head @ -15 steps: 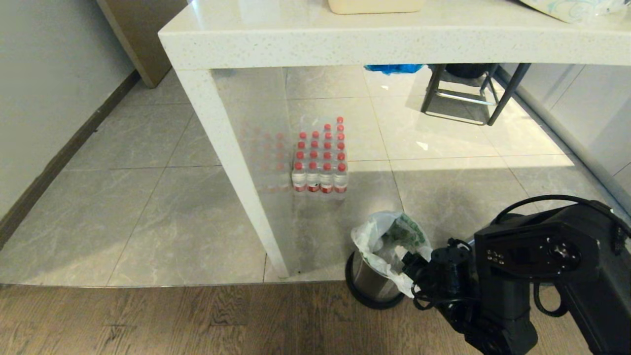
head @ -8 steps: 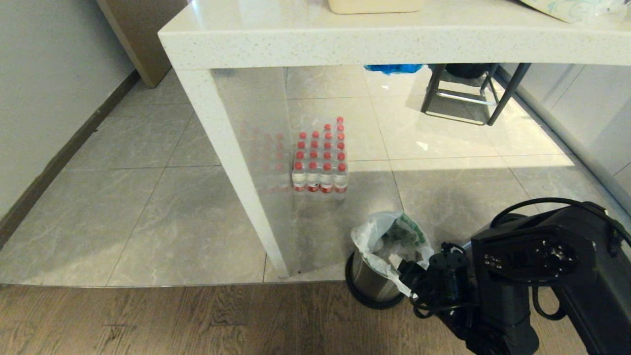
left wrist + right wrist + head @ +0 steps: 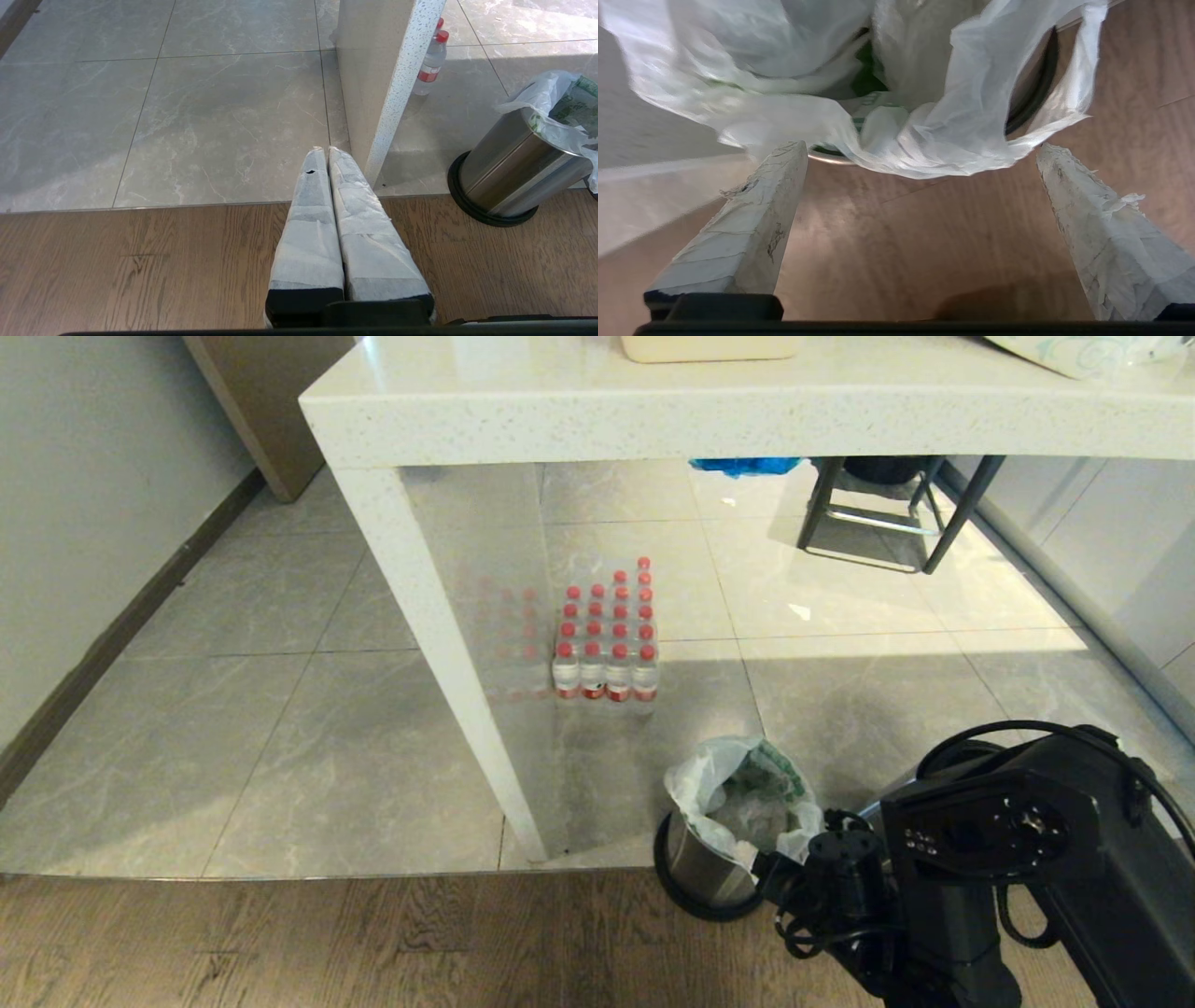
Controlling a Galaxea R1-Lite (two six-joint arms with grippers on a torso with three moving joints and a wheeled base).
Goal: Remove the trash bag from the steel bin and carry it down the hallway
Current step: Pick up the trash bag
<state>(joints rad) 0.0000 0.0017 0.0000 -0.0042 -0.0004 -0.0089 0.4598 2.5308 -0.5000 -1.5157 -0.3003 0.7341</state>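
We see the steel bin (image 3: 702, 875) standing on the floor where grey tile meets brown wood, just right of the white desk (image 3: 439, 616) leg. The trash bag (image 3: 738, 793) still lines it, its crinkled white edges draped over the rim. Our right gripper (image 3: 920, 151) hangs just beside the bin's near right side, fingers (image 3: 752, 210) spread wide, holding nothing, the bag's hanging edge between their tips. Our left gripper (image 3: 327, 151) is pressed closed and empty, over the wood floor to the left of the bin.
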